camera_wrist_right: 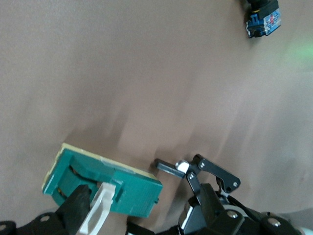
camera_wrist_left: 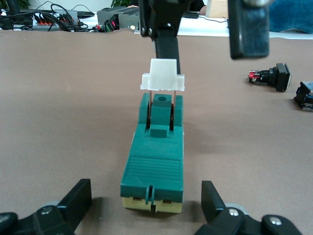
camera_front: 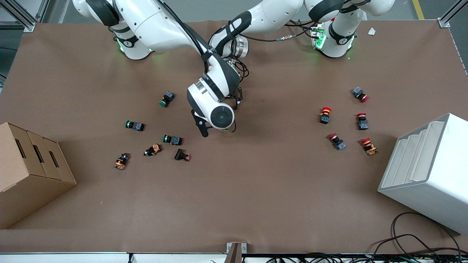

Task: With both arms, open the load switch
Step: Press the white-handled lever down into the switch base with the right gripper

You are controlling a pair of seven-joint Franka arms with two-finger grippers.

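Note:
The load switch [camera_wrist_left: 155, 161] is a dark green block lying flat on the brown table, with its white lever [camera_wrist_left: 163, 76] standing raised at one end. The front view hides it under the right arm's wrist [camera_front: 216, 109]. My left gripper [camera_wrist_left: 145, 190] is open, its fingers [camera_wrist_left: 80, 193] on either side of the switch's other end without touching it. My right gripper [camera_wrist_left: 205, 29] is open over the lever end. One of its fingers [camera_wrist_right: 73, 215] is right beside the lever [camera_wrist_right: 98, 210]. Both arms meet over the table's middle.
Green and orange push buttons [camera_front: 172, 139] lie scattered toward the right arm's end, and red ones [camera_front: 324, 115] toward the left arm's end. A cardboard box [camera_front: 29, 171] and a white rack [camera_front: 427, 171] stand at the two ends, nearer to the front camera.

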